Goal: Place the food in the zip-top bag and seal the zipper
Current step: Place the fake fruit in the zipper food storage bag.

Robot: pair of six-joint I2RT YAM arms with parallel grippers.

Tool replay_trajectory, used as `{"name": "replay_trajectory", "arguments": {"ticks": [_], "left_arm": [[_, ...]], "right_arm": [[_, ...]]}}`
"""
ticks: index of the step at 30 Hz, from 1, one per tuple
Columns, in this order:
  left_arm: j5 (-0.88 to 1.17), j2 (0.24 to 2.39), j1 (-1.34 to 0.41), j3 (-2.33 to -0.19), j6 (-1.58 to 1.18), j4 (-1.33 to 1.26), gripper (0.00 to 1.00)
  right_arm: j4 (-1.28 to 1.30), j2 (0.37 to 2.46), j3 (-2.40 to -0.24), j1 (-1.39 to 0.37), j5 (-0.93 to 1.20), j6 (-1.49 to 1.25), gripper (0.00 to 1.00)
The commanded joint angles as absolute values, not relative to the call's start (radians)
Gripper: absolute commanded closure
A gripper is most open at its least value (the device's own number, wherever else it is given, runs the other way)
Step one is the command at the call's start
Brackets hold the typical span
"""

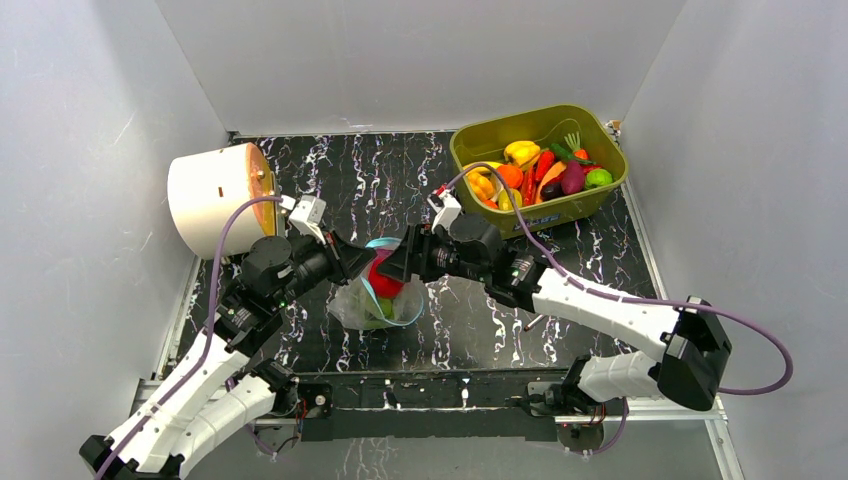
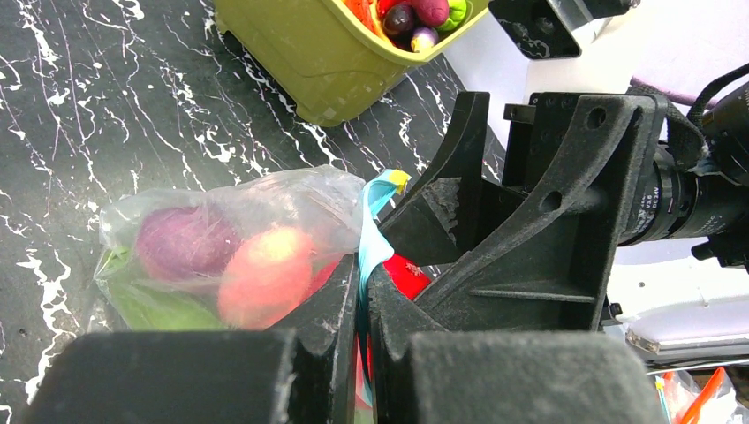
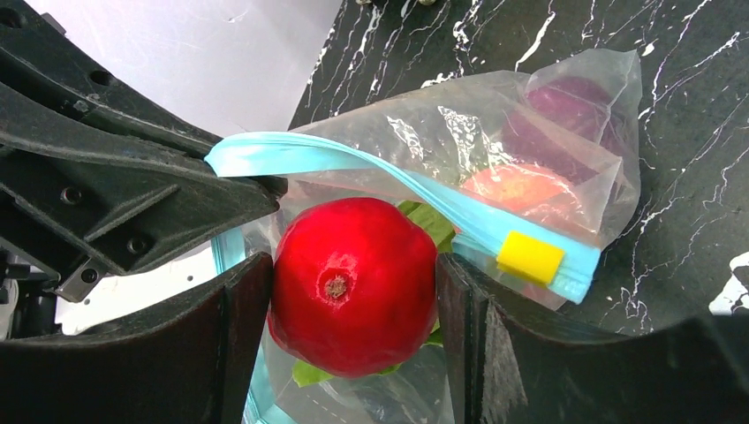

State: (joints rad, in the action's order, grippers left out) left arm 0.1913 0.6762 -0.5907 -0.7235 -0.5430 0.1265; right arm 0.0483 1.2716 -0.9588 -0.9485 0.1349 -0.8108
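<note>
The tabletop (image 1: 330,170) is glossy black with white veins. We judge it slick, so the bag must be steadied by grip, not friction. The olive tub (image 1: 565,208), hard-walled plastic at the far right, holds more toy food and stands well apart from the work.

The bag (image 2: 291,199) lies mid-tabletop near the arms. It is thin, clear, crinkled film, limp everywhere but its rim. A purple onion (image 2: 181,243), a pinkish-red fruit (image 2: 265,276) and a green leaf (image 2: 155,309) show through it.

The left fingers (image 2: 331,309) are clenched on the zipper (image 2: 371,238), lifting the mouth. We would hold that pinch firm and high so the opening makes a loop. The right fingers (image 3: 234,344) grasp a red apple (image 3: 353,287) across its sides, right at the mouth. The apple is smooth, shiny, round and hard, so it may squirt from the grip. We would push it deep past the rim, toward the onion, before letting go.

The zipper is a light-blue strip, stiffer than the film, with one lip arching over the apple. Its small yellow slider (image 3: 530,257) sits just beside the right fingers, at the end away from the left pinch. That suits the sealing pull to come.
</note>
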Motion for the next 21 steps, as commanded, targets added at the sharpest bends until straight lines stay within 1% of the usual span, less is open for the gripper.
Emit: {"name": "replay_trajectory", "arguments": {"ticks": [1, 6, 11, 17, 21], "left_arm": [[0.201, 0.648, -0.588, -0.723, -0.551, 0.071, 1.00], [0.188, 0.640, -0.587, -0.726, -0.537, 0.085, 1.00], [0.184, 0.635, -0.587, -0.727, -0.526, 0.096, 1.00], [0.163, 0.627, -0.588, -0.729, -0.498, 0.119, 1.00], [0.164, 0.627, -0.588, -0.742, -0.495, 0.121, 1.00]], "right_arm": [[-0.019, 1.284, -1.017, -0.956, 0.124, -0.828, 0.34], [-0.025, 1.280, -1.024, -0.957, 0.143, -0.815, 0.26], [0.004, 1.259, -1.034, -0.957, 0.126, -0.799, 0.25], [0.094, 1.226, -1.081, -0.957, 0.108, -0.746, 0.29], [0.195, 1.214, -1.108, -0.956, 0.049, -0.697, 0.35]]}}
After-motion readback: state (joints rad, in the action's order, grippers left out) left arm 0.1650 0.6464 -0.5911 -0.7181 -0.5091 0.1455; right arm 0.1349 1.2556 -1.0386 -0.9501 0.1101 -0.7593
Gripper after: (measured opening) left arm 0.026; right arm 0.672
